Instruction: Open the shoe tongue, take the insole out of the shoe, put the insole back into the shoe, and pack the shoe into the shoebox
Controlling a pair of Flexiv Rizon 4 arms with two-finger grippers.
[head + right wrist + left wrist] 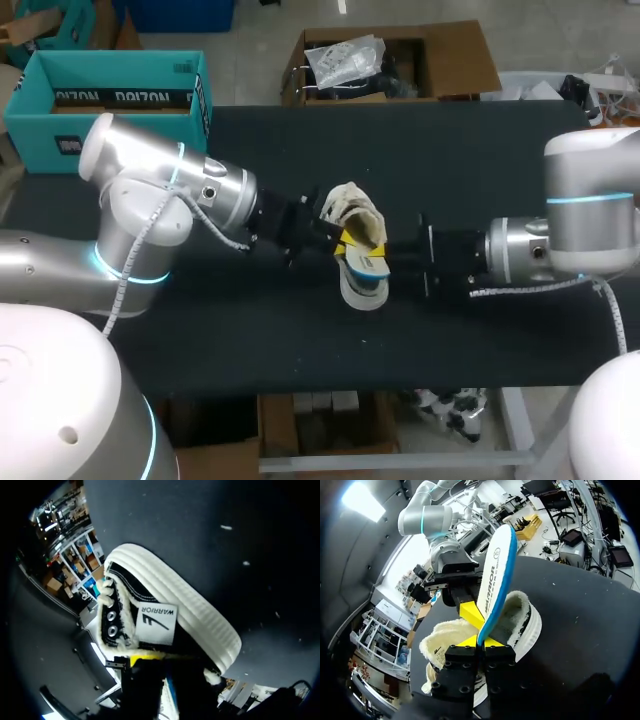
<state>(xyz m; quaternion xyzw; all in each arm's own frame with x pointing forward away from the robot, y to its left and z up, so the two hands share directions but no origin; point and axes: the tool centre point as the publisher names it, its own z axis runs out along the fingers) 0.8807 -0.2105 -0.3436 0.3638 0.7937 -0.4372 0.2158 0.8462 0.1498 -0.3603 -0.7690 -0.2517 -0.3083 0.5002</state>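
Insole (495, 575) half out of shoe (527, 625), clamped in L jaws, R jaws clamping shoe, shoebox (35, 140) apart.

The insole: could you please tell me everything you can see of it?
The insole is a thin, foam-like strip, white on one face with dark print and bright blue along its edge. It stands nearly upright, slightly tilted, rising above the opening of the shoe. Its lower end is pinched in the left gripper, and its upper end is free.
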